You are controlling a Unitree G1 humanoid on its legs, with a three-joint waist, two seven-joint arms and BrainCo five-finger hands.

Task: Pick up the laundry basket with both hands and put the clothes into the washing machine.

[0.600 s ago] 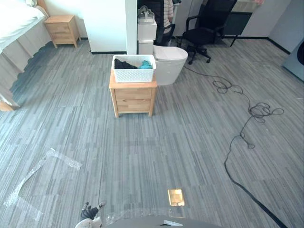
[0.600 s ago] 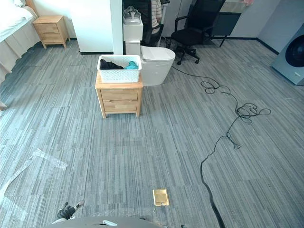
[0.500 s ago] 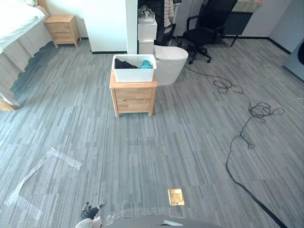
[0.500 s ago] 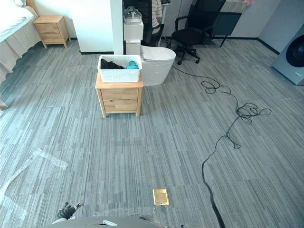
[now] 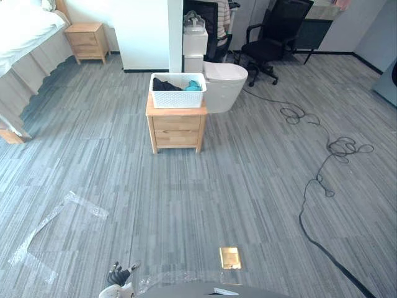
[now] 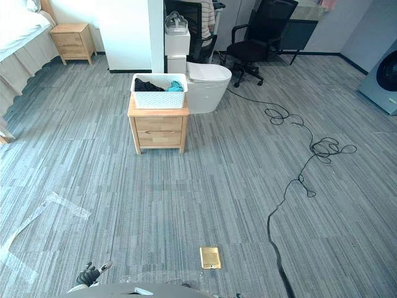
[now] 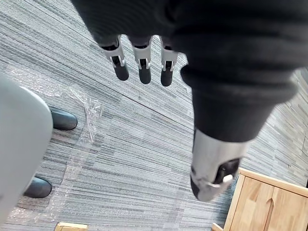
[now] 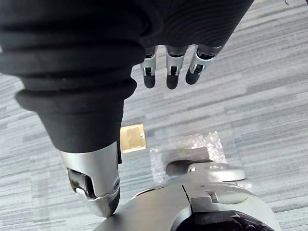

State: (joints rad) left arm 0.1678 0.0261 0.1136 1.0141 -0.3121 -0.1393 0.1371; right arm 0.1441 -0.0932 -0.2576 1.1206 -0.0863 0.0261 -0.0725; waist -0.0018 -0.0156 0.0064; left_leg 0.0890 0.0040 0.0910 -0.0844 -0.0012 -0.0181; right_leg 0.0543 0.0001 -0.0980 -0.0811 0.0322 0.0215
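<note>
laundry basket (image 5: 177, 90) sits on the table (image 5: 177, 127), well apart from left hand (image 7: 142, 60) and right hand (image 8: 172, 67), fingers loose, holding nothing.

No text, label, number or sign that I can read. Basket (image 5: 178, 99), wooden cabinet (image 5: 177, 127), brass floor plate (image 5: 229, 257), washing machine (image 6: 384, 87): all too small for me to make out any print.
</note>
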